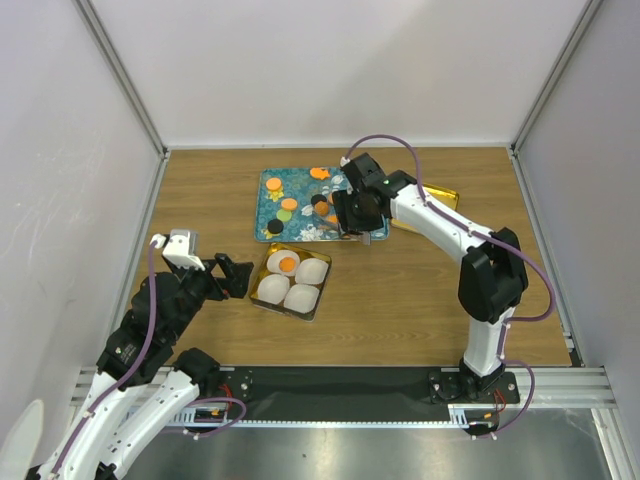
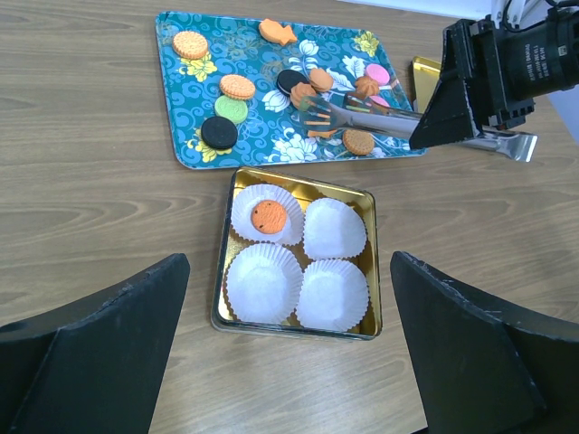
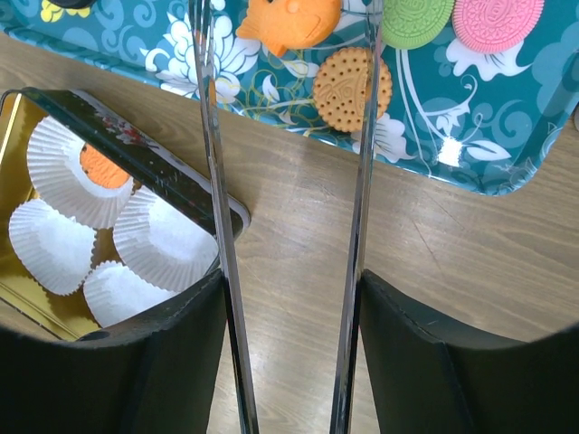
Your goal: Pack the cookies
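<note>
Gripping splayed tongs point(image 2: 371, 113), our right gripper point(image 1: 357, 212) sits over the tray point(image 1: 270, 190), cookies point(image 1: 288, 204) at its nine o'clock; our left gripper point(image 1: 236, 277) gapes wide.

My wooden desk point(image 1: 420, 300) carried a teal tray point(image 1: 272, 192) under my right claw point(image 1: 352, 218), a gold box point(image 2: 220, 298) nearer me, and a gold lid point(image 1: 443, 196) to its right.
</note>
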Available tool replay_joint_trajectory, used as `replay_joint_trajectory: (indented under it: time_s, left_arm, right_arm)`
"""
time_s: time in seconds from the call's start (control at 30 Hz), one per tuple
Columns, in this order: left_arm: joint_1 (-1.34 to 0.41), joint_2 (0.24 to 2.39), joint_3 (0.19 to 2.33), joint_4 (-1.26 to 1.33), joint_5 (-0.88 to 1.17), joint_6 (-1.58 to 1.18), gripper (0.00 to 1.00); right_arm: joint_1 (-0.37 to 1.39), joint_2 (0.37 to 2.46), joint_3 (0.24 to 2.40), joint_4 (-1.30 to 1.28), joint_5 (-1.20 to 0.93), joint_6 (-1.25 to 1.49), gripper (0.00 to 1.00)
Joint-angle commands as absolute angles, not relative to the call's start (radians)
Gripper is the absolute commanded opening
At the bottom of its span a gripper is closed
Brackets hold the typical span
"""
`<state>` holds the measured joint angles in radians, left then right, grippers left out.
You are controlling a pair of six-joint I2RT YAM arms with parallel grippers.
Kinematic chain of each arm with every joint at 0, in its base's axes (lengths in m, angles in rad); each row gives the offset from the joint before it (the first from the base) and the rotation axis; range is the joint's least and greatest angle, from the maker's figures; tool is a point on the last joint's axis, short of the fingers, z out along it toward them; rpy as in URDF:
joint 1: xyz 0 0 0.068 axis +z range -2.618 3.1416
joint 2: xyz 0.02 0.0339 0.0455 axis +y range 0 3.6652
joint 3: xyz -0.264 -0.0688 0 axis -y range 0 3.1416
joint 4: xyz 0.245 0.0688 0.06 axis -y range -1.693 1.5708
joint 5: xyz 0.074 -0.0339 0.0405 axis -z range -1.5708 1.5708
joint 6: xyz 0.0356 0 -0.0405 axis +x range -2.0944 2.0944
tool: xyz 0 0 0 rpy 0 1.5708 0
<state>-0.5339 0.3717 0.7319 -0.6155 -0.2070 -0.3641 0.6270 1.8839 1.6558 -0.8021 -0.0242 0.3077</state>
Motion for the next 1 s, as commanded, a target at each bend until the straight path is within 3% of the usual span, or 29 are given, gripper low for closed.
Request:
replay_joint_trajectory:
  time_s: [0.0,0.97]
  left_arm:
    - [-0.531,0.37,0.727,-0.592,-0.21,-0.348,1.0]
    - [-0.531,0.379,0.729,-0.594,-0.213,-0.35,1.0]
  right_arm:
    - [0.63,1.815,1.651,-0.787,-0.034,0.276,0.63]
    - [0.644,1.865,1.658,-0.853,-0.008,0.135,0.54]
